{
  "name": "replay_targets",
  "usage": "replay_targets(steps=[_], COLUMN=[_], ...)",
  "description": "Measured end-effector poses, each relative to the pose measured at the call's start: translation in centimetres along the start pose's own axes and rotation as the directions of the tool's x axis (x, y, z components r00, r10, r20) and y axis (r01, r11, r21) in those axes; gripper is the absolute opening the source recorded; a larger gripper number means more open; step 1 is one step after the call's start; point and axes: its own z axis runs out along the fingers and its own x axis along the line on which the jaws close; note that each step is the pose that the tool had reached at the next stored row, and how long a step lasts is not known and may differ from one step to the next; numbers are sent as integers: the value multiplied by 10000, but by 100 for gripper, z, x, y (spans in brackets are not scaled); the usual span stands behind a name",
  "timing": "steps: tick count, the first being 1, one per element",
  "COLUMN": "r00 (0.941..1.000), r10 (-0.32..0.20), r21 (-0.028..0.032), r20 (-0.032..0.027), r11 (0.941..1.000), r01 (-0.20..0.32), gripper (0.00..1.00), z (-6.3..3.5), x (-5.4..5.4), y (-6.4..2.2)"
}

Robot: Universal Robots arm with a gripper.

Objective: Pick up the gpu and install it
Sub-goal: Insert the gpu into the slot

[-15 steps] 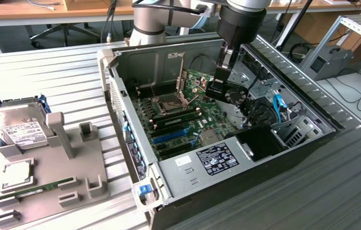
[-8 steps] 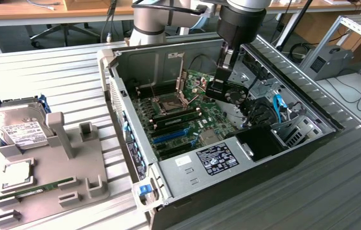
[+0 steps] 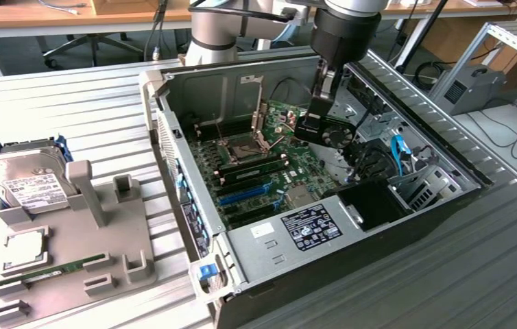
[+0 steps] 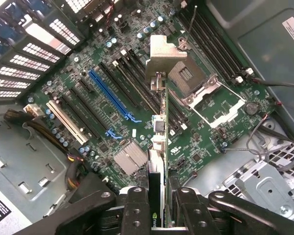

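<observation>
1. Your gripper (image 3: pixel 313 116) is down inside the open computer case (image 3: pixel 212 89), at about one o'clock from the middle of the exterior view.
2. It is closed on the gpu (image 3: pixel 338 135). In the wrist view the black fingers (image 4: pixel 137 210) press on both flat faces of the card, and the gripper (image 4: pixel 159 198) has it pinched edge-on.
3. The gpu (image 4: pixel 159 132) hangs on edge with its silver end bracket (image 4: pixel 162 54) at the far end from the gripper. Its round fan faces the viewer in the exterior view.
4. In the exterior view the card sits over the motherboard (image 3: pixel 258 164), at roughly three o'clock from the CPU socket (image 3: pixel 245 147). You cannot tell from either view whether its lower edge touches the board.
5. In the wrist view the long blue slot (image 4: pixel 110 98) shows along its whole length, to one side of the card and apart from it. The white slot (image 4: pixel 66 122) lies beyond it.
6. The case lies on its side on the slatted metal bench (image 3: pixel 75 103), open face up.
7. At eight o'clock in the exterior view a grey fixture tray (image 3: pixel 75 274) stands on the bench, well apart from the gripper.
8. A silver hard drive (image 3: pixel 25 181) leans at the tray's eleven o'clock corner, and a green RAM stick (image 3: pixel 53 269) lies near its six o'clock edge.
</observation>
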Motion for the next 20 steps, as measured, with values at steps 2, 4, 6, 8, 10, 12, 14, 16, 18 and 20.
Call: replay_targets(steps=[2, 4, 6, 8, 10, 12, 14, 16, 18, 20], r00=[10000, 9999, 9998, 9996, 9994, 9991, 9988, 9985, 9981, 9975], r10=[-64, -122, -182, -292, -360, -421, -491, -552, -613, -702], r21=[0, -2, -3, -5, -6, -8, -9, -10, -11, -12], r20=[1, 4, 6, 9, 11, 14, 17, 19, 21, 23], r11=[10000, 9999, 9998, 9996, 9994, 9991, 9988, 9985, 9981, 9975], r01=[64, 122, 182, 292, 360, 421, 491, 552, 613, 702], gripper=[26, 26, 26, 26, 26, 26, 26, 26, 26, 26], z=[0, 0, 0, 0, 0, 0, 0, 0, 0, 0], x=[0, 0, 0, 0, 0, 0, 0, -1, -1, -1], y=[0, 0, 0, 0, 0, 0, 0, 0, 1, 1])
